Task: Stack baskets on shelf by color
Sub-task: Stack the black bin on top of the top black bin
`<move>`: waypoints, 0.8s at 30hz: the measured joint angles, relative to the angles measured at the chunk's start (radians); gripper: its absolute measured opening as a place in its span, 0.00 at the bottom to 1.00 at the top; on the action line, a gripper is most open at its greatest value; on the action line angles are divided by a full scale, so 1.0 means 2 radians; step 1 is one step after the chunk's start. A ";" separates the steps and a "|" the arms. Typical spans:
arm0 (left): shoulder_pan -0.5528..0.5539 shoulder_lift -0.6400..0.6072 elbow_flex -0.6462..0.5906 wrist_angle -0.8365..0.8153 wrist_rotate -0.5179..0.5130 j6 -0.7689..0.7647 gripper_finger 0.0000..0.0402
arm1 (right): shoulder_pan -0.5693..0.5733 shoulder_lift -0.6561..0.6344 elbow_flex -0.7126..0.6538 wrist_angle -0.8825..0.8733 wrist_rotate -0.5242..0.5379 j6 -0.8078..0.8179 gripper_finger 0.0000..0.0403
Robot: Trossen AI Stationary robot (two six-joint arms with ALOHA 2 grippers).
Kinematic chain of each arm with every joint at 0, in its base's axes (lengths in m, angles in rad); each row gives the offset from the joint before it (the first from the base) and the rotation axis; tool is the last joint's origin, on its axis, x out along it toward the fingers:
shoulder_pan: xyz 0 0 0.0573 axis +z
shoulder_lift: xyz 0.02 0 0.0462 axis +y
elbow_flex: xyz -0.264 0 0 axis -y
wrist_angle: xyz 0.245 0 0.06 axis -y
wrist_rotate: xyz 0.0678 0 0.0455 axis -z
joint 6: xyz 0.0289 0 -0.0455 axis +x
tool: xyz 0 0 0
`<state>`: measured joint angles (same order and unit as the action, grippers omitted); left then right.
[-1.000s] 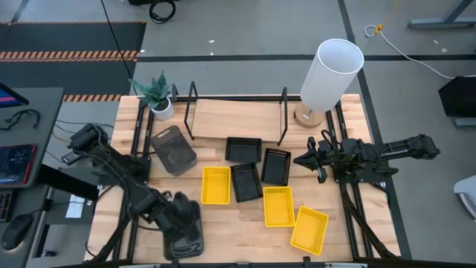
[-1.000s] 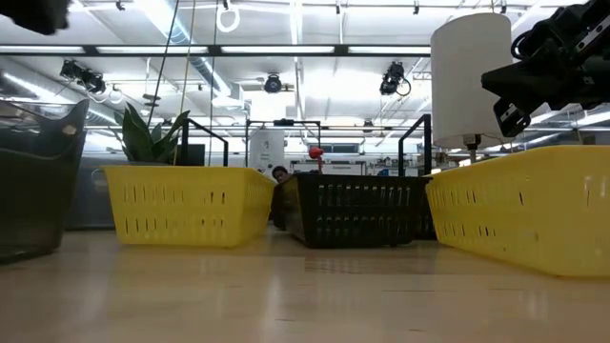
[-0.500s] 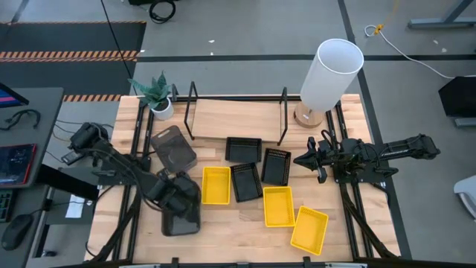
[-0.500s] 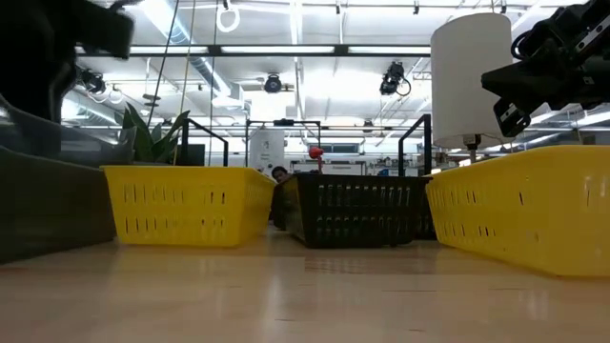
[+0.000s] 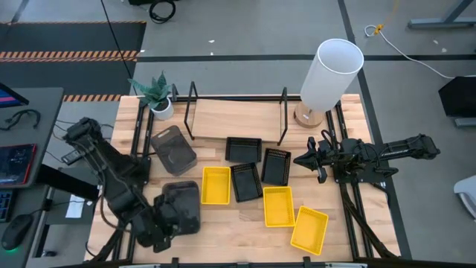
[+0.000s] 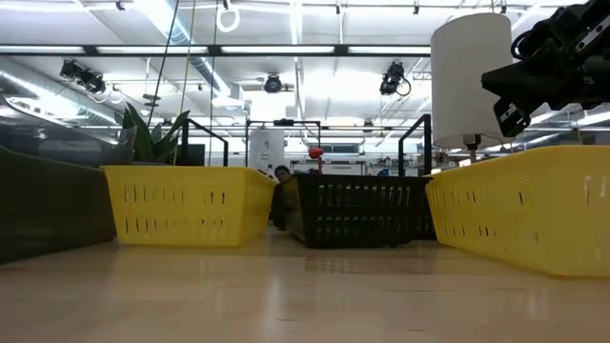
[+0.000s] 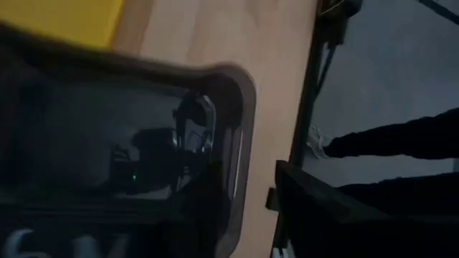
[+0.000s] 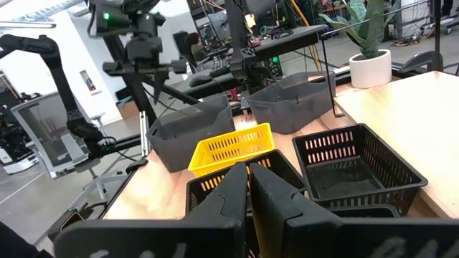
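Observation:
My left gripper (image 5: 158, 225) is at the near left of the table, partly open above a dark grey basket (image 5: 182, 205), which also fills the left wrist view (image 7: 107, 143) and the left edge of the low view (image 6: 43, 210). Another dark grey basket lies by the shelf's left end. Three black baskets (image 5: 245, 181) and three yellow ones (image 5: 216, 184) lie on the tabletop in front of the shelf (image 5: 234, 119). My right gripper (image 5: 307, 160) hovers shut and empty at the right, above the table. My left gripper is above the dark grey basket, by a side wall (image 7: 229, 215) near a rounded corner. One finger (image 7: 323, 208) stands outside the wall; the other is above the basket. The fingers come from the table's near left. The basket's bottom touches the table.
A white lamp (image 5: 329, 73) stands at the far right and a potted plant (image 5: 156, 95) at the far left, beside the shelf's upright loops. Black frame rails run along both table sides. Bare wood lies between the released basket and the yellow baskets.
My left gripper has carried the dark grey basket from the near edge a little toward the far edge and has swung round to the basket's near-left side. The basket, tipped up high a second ago, has come down to a lower, flatter lie.

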<state>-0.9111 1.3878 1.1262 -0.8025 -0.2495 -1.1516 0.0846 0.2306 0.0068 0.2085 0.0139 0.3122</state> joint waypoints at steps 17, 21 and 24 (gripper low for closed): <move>-0.003 0.108 -0.004 0.053 0.039 0.015 0.64 | 0.000 0.000 0.000 0.000 0.000 0.000 0.06; -0.003 0.133 -0.004 0.048 0.039 0.023 0.57 | 0.000 0.000 0.000 0.000 0.000 0.000 0.06; -0.003 0.147 -0.004 0.042 0.039 0.023 0.52 | 0.000 0.000 0.000 0.000 0.000 0.000 0.06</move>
<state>-0.9165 1.6828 1.1191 -0.7186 -0.1707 -1.1053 0.0845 0.2306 0.0067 0.2085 0.0139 0.3122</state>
